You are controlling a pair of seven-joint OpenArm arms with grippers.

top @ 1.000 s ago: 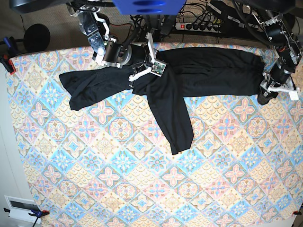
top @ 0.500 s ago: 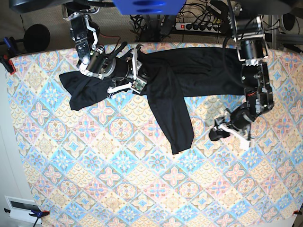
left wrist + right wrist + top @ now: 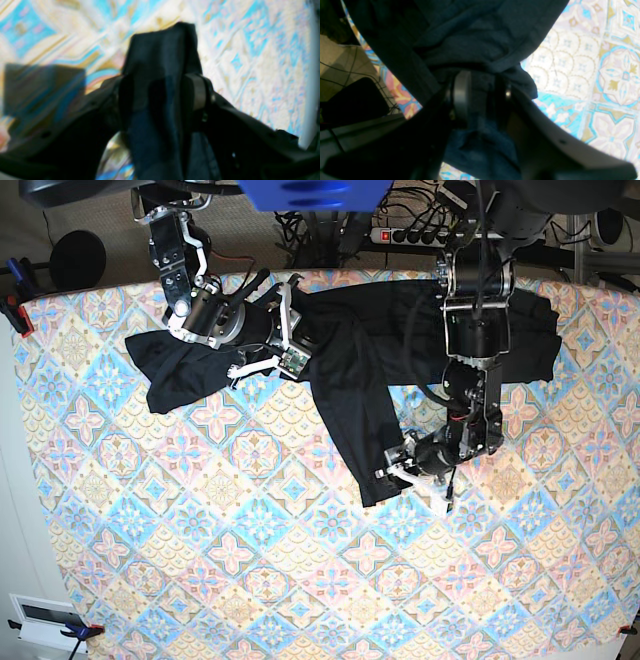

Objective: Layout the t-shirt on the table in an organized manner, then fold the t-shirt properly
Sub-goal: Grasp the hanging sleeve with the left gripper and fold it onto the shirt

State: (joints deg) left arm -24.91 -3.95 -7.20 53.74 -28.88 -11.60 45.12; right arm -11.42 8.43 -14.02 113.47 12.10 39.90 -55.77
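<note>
The black t-shirt point(image 3: 350, 360) lies bunched along the far side of the patterned bench point(image 3: 250, 580), not yet spread flat. The left tool point(image 3: 160, 92) seems still part open around a fold of cloth, though that view is blurred. The right tool point(image 3: 480, 100) straddles fabric by the shirt's middle; I cannot tell whether it grips.

We see the black t-shirt point(image 3: 360, 340) lying crumpled along the far edge of the table point(image 3: 250, 580), stretched in a long band from side to side; one narrow flap runs from its middle toward the table's centre; the tile-patterned cloth lies flat.
</note>
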